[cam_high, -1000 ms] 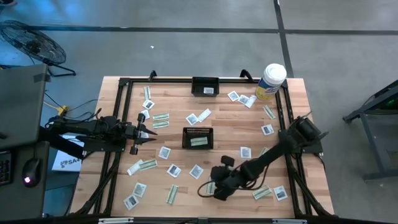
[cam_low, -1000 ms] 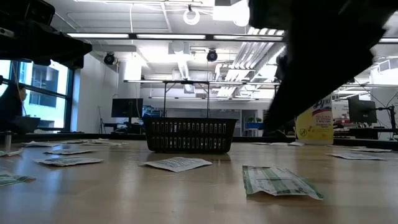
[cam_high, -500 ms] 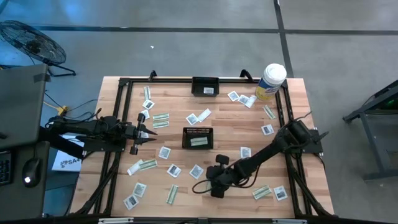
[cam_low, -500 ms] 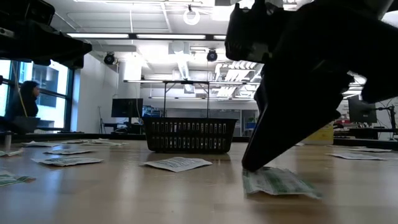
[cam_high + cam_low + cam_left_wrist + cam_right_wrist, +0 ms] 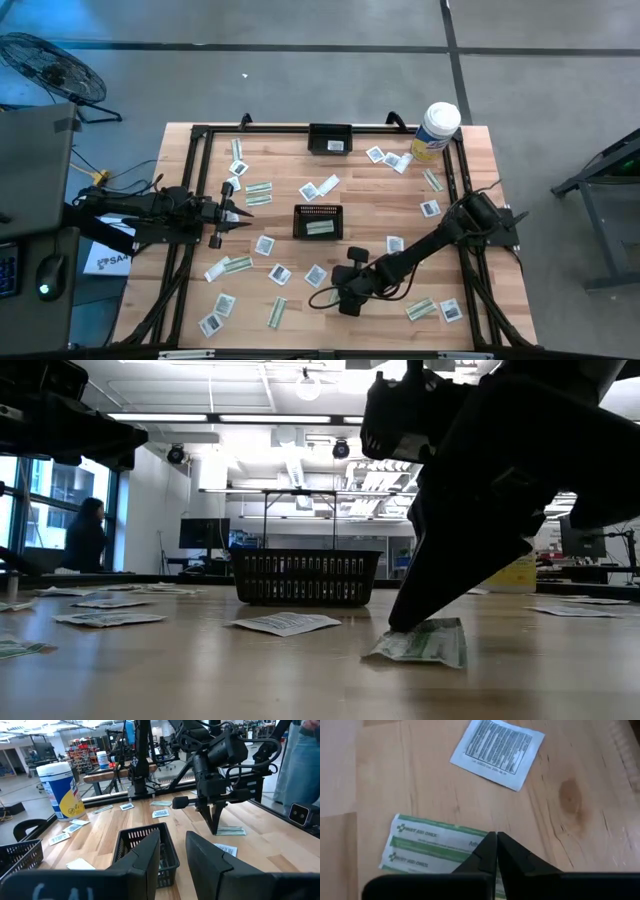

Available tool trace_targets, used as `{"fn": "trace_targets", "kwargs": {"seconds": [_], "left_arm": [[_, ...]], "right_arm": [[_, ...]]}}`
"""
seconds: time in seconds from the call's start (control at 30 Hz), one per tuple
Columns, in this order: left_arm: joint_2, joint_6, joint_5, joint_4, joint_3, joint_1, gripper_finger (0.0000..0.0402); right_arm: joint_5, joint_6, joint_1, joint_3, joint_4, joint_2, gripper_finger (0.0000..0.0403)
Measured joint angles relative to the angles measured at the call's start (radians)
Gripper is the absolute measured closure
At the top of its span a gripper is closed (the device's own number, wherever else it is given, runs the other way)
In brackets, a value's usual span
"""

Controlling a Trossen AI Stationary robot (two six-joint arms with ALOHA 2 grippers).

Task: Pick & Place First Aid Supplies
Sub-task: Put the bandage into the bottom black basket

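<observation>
The green-and-white strip packet (image 5: 432,851), lower middle of the high view on the counter (image 5: 380,200), looks light, thin and floppy, best pinched at an edge. The right claw (image 5: 496,851) has its fingers together on the packet's edge, lifting one end. The left claw (image 5: 236,213) waits at centre-left, fingers partly apart, holding nothing.

floor: grey concrete (image 5: 300,80) | fan (image 5: 45,65) | ceiling lights (image 5: 190,417) | window (image 5: 60,510)
</observation>
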Motion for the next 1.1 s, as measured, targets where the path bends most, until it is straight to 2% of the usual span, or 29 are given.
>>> {"fn": "trace_targets", "kwargs": {"seconds": [0.13,0.27,0.47,0.63,0.73,0.9,1.1], "left_arm": [[0.000,0.000,0.000,0.000,0.000,0.000,0.0309],[0.000,0.000,0.000,0.000,0.000,0.000,0.0309],[0.000,0.000,0.000,0.000,0.000,0.000,0.0309],[0.000,0.000,0.000,0.000,0.000,0.000,0.0309],[0.000,0.000,0.000,0.000,0.000,0.000,0.0309],[0.000,0.000,0.000,0.000,0.000,0.000,0.0309],[0.000,0.000,0.000,0.000,0.000,0.000,0.0309]], "right_arm": [[-0.021,0.000,0.002,0.044,-0.061,-0.030,0.0401],[0.026,-0.003,0.000,0.158,-0.176,-0.063,0.0399],[0.205,0.004,-0.041,0.374,-0.339,-0.074,0.0400],[0.363,0.011,-0.118,0.449,-0.345,-0.073,0.0401],[0.411,0.060,-0.174,0.438,-0.349,-0.073,0.0401],[0.415,0.187,-0.272,0.322,-0.337,-0.073,0.0401],[0.325,0.219,-0.343,0.152,-0.162,-0.072,0.0401]]}}
